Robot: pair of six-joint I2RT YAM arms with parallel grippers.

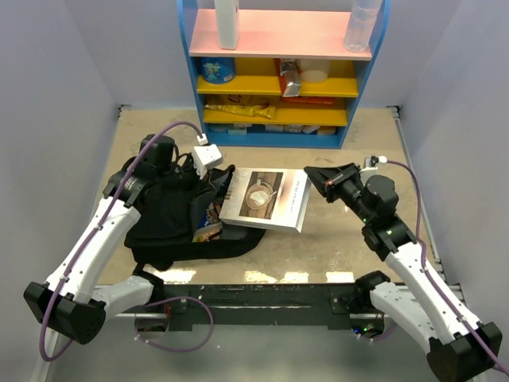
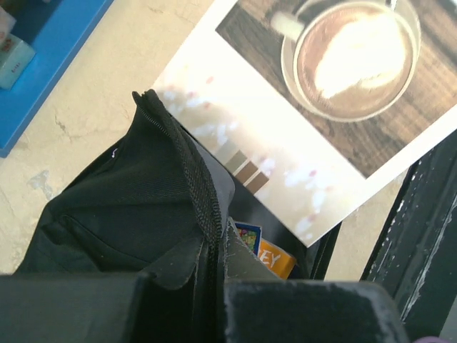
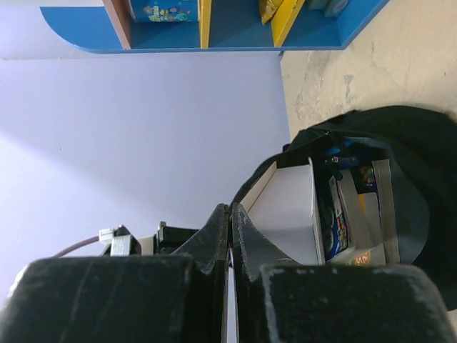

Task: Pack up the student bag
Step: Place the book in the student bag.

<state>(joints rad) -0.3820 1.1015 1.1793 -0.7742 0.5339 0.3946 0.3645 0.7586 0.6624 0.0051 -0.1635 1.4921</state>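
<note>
Black student bag [image 1: 163,219] sits at your 9 o'clock in the top view, mouth toward 3 o'clock, white book [image 1: 266,199] at the opening | left wrist: left gripper [image 2: 216,261] pinched tight on the bag's zipper rim, colourful books [image 2: 268,254] within | right wrist: right gripper [image 3: 230,221] clamped on the white book's thin edge, bag at 3 o'clock

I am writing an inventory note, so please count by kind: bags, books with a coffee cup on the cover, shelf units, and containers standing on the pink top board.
student bag: 1
coffee-cup book: 1
shelf unit: 1
containers on the pink board: 2 (white container, clear container)
Total: 5
</note>
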